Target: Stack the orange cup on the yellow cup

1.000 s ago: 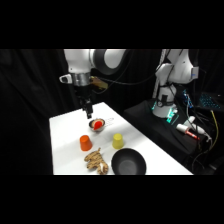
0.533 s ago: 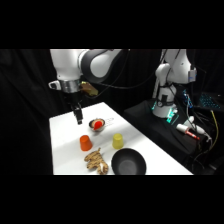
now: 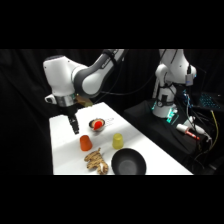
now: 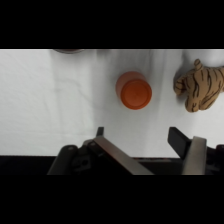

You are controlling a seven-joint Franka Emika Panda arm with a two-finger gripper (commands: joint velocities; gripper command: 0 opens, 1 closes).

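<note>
1. The gripper [image 3: 75,126] hangs above the white surface [image 3: 65,145], up and to the left of the orange cup [image 3: 86,143] in the side view, not touching it.
2. In the wrist view the fingers [image 4: 181,141] are spread wide with nothing between them; the orange cup [image 4: 134,90] stands apart beyond them, seemingly upside down.
3. The yellow cup [image 3: 118,141] stands to the orange cup's right, well apart from it.
4. A tan striped lumpy object [image 3: 96,162] lies just in front of the orange cup.
5. A black bowl [image 3: 128,162] sits near the yellow cup, and a small metal bowl [image 3: 97,123] with red contents stands behind the cups.
</note>
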